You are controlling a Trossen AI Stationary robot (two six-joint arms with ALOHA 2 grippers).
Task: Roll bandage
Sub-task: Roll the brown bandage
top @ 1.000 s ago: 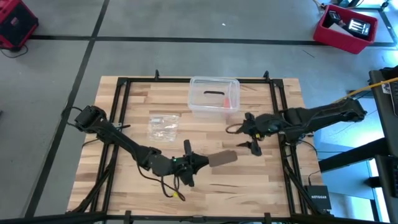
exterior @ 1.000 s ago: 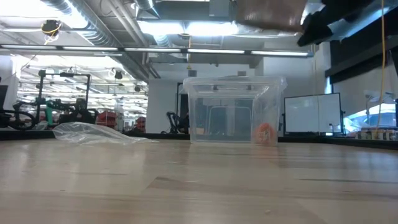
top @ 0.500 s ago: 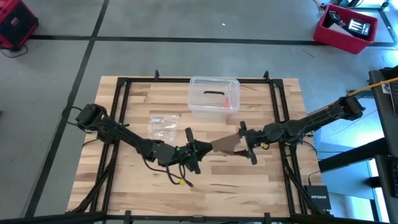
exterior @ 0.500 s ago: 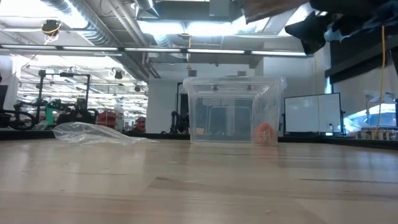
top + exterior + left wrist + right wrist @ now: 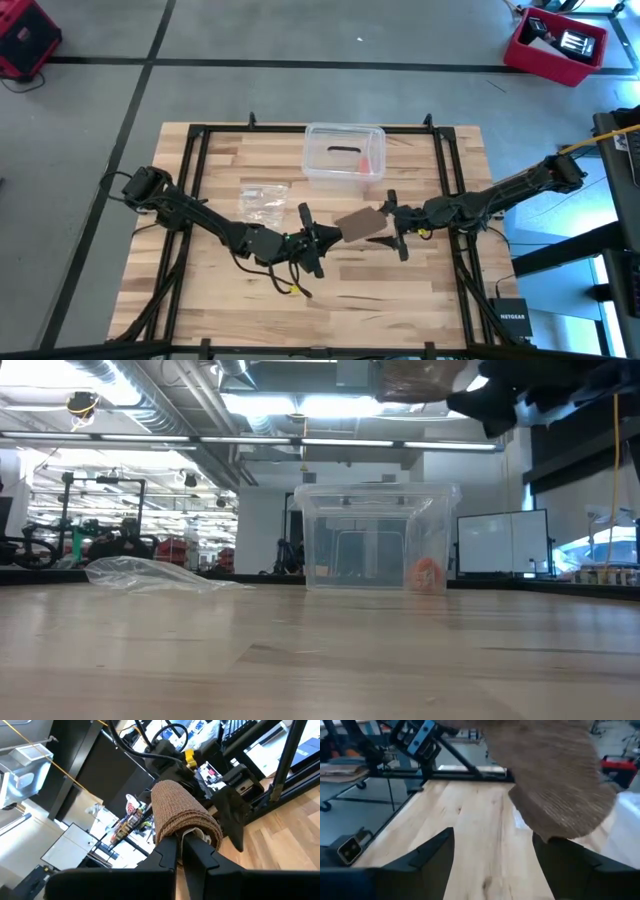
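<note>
1. Left gripper (image 5: 318, 238) sits over the middle of the table (image 5: 420, 300), toward the front edge. Its fingers (image 5: 167, 851) are pinched tight on one end of the bandage (image 5: 360, 224).
2. In the left wrist view the bandage (image 5: 180, 812) is a brown woven strip curled over at the clamped end, extending away from the fingers toward the other arm.
3. Bandage is held in the air above the table centre, between the two grippers, just in front of the clear plastic box (image 5: 344, 155). In the low view it shows only at the top edge (image 5: 420, 378).
4. Right gripper (image 5: 394, 226) is at the bandage's free end, jaws spread wide. In the right wrist view the strip (image 5: 555, 785) hangs between and ahead of the fingers (image 5: 427, 855); whether they touch it I cannot tell.
5. Clear plastic bag (image 5: 263, 203) lies on the table left of the box, toward the back edge.
</note>
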